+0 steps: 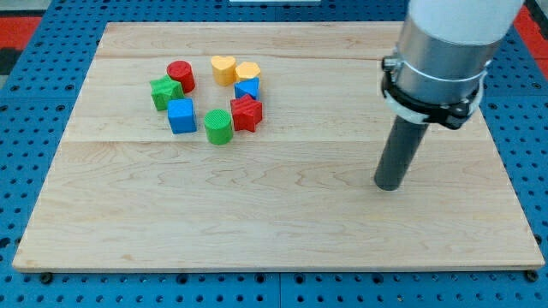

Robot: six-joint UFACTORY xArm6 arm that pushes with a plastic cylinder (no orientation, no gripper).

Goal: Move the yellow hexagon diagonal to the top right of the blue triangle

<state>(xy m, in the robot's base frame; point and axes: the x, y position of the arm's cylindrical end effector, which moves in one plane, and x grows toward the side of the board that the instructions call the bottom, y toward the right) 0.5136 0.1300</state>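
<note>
The yellow hexagon (249,70) sits at the view's upper middle of the wooden board, touching the top of the blue triangle (247,88). A yellow heart (223,68) lies just left of the hexagon. My tip (388,184) rests on the board far to the view's right of the blocks and lower, touching none of them.
A red cylinder (181,75), a green star (164,92), a blue cube (181,115), a green cylinder (218,127) and a red star (246,113) form a ring with the others. The board (274,222) lies on a blue pegboard.
</note>
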